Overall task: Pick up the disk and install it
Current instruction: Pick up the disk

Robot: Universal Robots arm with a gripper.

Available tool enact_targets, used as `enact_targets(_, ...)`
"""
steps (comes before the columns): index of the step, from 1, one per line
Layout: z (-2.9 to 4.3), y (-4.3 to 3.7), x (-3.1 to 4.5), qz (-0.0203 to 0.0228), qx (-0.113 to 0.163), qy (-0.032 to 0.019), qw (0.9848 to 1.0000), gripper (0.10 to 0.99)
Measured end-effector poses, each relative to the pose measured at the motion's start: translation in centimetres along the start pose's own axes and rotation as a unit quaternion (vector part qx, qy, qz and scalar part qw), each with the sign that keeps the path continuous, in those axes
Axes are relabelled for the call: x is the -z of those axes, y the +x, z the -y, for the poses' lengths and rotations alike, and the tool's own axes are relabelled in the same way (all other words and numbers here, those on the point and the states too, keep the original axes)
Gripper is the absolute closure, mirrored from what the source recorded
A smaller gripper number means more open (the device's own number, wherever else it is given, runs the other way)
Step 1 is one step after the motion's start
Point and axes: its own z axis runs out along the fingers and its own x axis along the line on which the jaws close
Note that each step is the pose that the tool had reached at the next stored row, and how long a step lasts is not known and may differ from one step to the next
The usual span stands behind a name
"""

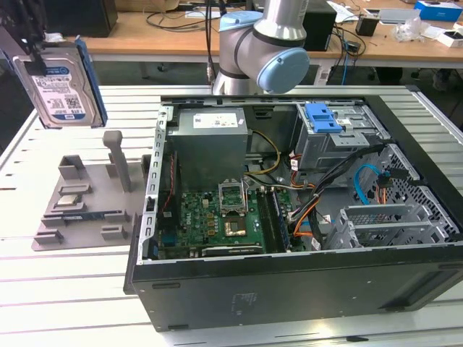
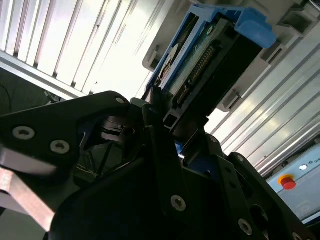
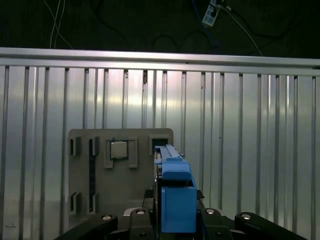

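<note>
Grips the disk firmly in the gripper, with black fingers closed on one end of it. Shows, past those fingers in the second wrist view, the connector edge and the blue side rails. Holds it in the air, clear of the slatted metal table.

In the exterior view, turns the white and blue label toward the camera, roughly upright and slightly tilted, with a blue rail along the edge toward the exterior view's right. Sits high at the exterior view's left, outside the open computer case and apart from it.

Directly below, in the first wrist view, lies a grey fixture plate with raised holders and a square silver chip seated in one of them. Appears again in the exterior view as a grey plate flat on the table, just beside the case's left wall.

Inside the case, lying on its side: a green motherboard, a grey power-supply box behind it, and a metal drive cage carrying a bare blue bracket at the far right corner. Behind the case, rising from the table, the grey and pale-blue robot arm. Further back, a wooden desk strewn with cables.
</note>
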Motion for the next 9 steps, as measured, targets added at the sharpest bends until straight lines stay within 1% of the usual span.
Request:
enact_targets(3, -0.03, -0.02, 0.75, 0.0, 0.0, 0.0, 1.0, 0.718)
enact_targets(7, -0.06, -0.03, 1.37, 0.0, 0.0, 0.0, 1.0, 0.718)
enact_targets(9, -0.08, -0.05, 1.88, 0.0, 0.0, 0.0, 1.0, 0.718)
